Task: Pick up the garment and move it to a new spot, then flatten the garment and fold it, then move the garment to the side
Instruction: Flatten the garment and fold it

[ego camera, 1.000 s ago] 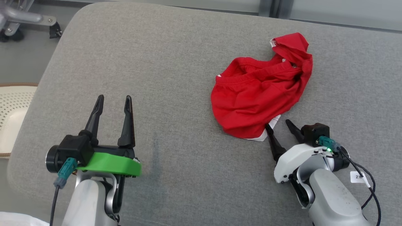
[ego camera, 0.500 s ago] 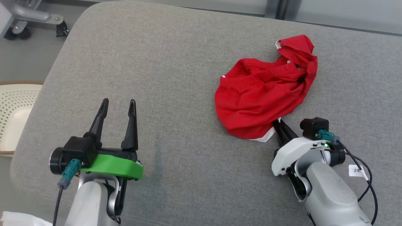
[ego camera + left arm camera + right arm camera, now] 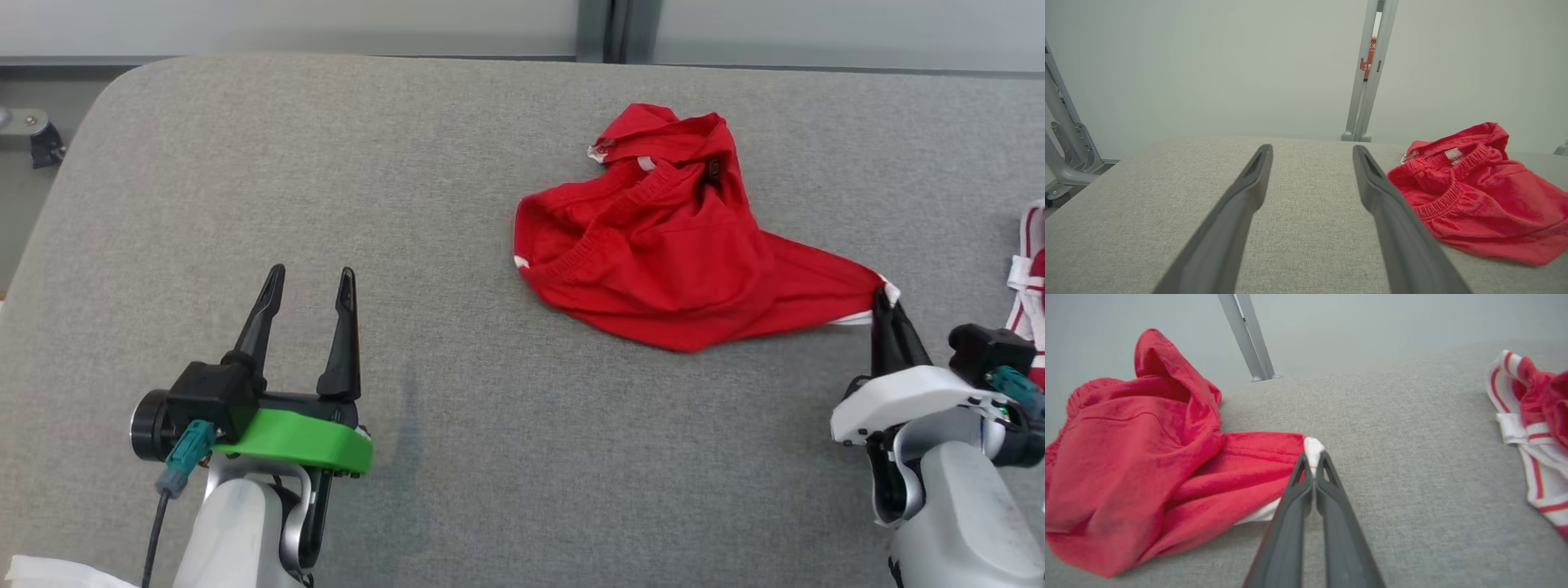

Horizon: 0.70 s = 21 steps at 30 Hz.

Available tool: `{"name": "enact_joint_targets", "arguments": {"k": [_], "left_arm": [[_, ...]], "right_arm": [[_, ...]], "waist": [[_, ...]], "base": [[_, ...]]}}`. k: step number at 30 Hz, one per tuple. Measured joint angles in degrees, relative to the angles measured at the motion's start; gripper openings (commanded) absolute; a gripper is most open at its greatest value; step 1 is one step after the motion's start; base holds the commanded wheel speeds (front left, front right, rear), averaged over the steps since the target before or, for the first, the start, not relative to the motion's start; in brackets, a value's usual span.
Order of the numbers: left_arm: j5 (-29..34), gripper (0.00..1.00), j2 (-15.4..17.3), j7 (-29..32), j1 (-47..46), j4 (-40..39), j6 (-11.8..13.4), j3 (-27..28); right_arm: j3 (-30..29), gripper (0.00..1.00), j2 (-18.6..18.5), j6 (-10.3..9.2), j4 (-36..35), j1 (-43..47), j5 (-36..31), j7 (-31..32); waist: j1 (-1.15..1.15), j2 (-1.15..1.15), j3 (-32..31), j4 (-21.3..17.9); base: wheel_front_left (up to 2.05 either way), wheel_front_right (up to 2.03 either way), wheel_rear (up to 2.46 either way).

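Grey woven fabric covers the desk [image 3: 457,457], and nearest the robot, at the lower left of the head view, the left jaws stand wide apart with nothing between them. Their two long dark fingers [image 3: 343,327] point away over bare cloth, with a green collar [image 3: 294,437] behind them. In the left wrist view the same fingers [image 3: 1249,196] frame bare fabric, with the garment [image 3: 1478,196] off to their right.

At the lower right, the right jaws are pressed together on the garment's white-trimmed corner [image 3: 888,290]. The right wrist view shows it plainly: the fingers [image 3: 1294,506] meet with the white tip [image 3: 1312,451] pinched between them. From that corner a red tongue of cloth runs taut back to the main heap.

The garment [image 3: 669,261] – red, with an elastic waistband – lies rumpled right of the desk's middle, well apart from the left jaws. Its far end is bunched into a raised fold [image 3: 1163,363].

Just beside the right arm, at the right edge, lies a second piece of clothing, red and white striped [image 3: 1030,269] – apart from the red one.

Beyond the desk's far edge rise pale wall panels and a grey metal post [image 3: 608,33].
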Motion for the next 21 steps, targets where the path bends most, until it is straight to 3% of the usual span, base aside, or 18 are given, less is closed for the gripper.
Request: {"name": "enact_joint_targets", "arguments": {"k": [5,8,9,10,11,16,21], "left_arm": [[0.2,1.0,0.0,0.0,0.1,0.1,0.0,-0.1],[0.2,1.0,0.0,0.0,0.1,0.1,-0.1,-0.5],[0.2,1.0,0.0,0.0,0.1,0.1,-0.1,-0.7],[0.2,1.0,0.0,0.0,0.1,0.1,-0.1,-0.8],[0.2,1.0,0.0,0.0,0.1,0.2,-0.1,-0.9],[0.1,1.0,0.0,0.0,0.1,0.3,-0.1,-1.1],[0.1,1.0,0.0,0.0,0.1,0.6,-0.1,-1.4]], "right_arm": [[-7.1,0.0,0.5,-0.01,-5.0,3.2,-2.5,0.4],[-8.0,0.0,0.6,-0.01,-6.1,4.6,-1.7,1.5],[-7.9,0.07,0.6,-0.01,-6.0,5.1,-1.0,1.8],[-7.7,0.42,0.7,0.0,-6.0,5.6,-0.8,1.9],[-7.5,1.0,0.8,-0.01,-6.0,5.8,-0.6,1.9],[-4.8,1.0,0.7,-0.01,-7.6,5.9,0.4,0.8],[4.4,1.0,0.7,-0.02,-13.9,7.0,2.0,-0.2]], "waist": [[0.0,0.0,-0.2,-2.6],[0.0,0.0,-0.2,-3.8],[0.0,0.0,-0.2,-4.1],[0.0,0.0,-0.2,-4.4],[0.0,0.0,-0.1,-4.6],[0.0,0.0,0.1,-5.2],[0.0,0.0,-0.1,-5.1]], "base": [[0.0,0.0,0.0],[0.0,0.0,0.0],[0.0,0.0,0.0],[0.0,0.0,0.0],[0.0,0.0,0.0],[0.0,0.0,0.0],[0.0,0.0,0.0]]}}
